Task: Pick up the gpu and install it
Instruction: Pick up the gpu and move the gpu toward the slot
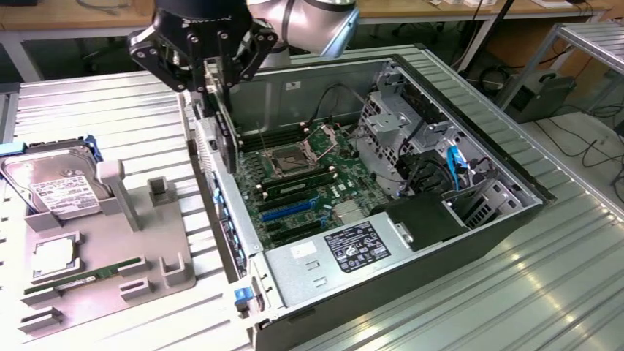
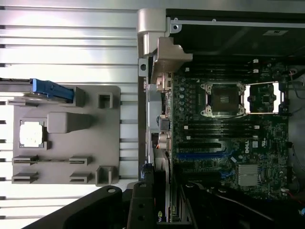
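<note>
— Where's the gpu (image 1: 227, 135) right now?

— Up in the gripper (image 1: 216, 86). The fingers are pinched on its top end, and it hangs straight down, edge-on to us, a thin dark strip.

— Over the computer case (image 1: 487, 219)?

— At the case's rear wall, the one on the exterior view's left, just inside it. Whether its lower end touches the motherboard (image 1: 312, 183) or how high it is above it, I can't tell from where I stand.

— Is it in a slot?

— It doesn't look seated. The blue slot (image 1: 288, 210) sits further along the board, toward the labelled silver box (image 1: 332, 252), and the card is apart from it.

— And the grey tray (image 1: 117, 292)?

— On the ribbed metal table (image 1: 98, 117), beside the case. The hard drive (image 1: 54, 186) rests at the tray's far end, next to a blue tab. A square chip (image 1: 54, 256) lies in its pocket, and the green memory stick (image 1: 73, 281) lies flat toward the near end, well apart from the arm.
</note>
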Action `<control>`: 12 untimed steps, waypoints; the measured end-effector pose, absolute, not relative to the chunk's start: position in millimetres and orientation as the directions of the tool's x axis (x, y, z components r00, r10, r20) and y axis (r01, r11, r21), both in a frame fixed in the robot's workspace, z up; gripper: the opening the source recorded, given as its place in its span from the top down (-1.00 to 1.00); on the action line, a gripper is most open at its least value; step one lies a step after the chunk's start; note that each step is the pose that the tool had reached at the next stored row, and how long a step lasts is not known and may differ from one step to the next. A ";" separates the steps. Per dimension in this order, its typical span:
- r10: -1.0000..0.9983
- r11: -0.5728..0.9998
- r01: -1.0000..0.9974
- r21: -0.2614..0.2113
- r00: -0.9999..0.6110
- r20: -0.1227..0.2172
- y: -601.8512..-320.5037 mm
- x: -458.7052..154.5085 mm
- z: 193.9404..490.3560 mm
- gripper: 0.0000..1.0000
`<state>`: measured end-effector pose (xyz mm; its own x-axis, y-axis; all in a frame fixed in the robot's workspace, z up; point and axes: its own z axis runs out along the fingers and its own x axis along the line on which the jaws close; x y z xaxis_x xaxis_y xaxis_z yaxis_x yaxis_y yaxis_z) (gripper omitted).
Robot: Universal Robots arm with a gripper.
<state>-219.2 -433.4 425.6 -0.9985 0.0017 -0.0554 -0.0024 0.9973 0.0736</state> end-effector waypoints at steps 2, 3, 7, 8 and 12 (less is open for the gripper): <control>0.002 0.997 -0.003 0.074 -0.998 -0.055 -433.5 -210.6 425.6 0.48; 0.002 0.997 -0.003 0.074 -0.998 -0.055 -433.4 -206.4 425.6 0.48; 0.002 0.997 -0.003 0.074 -0.998 -0.055 -433.4 -187.9 425.5 0.48; 0.002 0.997 -0.002 0.074 -0.998 -0.055 -433.4 -183.0 425.3 0.48; 0.002 0.997 -0.002 0.074 -0.999 -0.054 -433.5 -159.7 419.2 0.48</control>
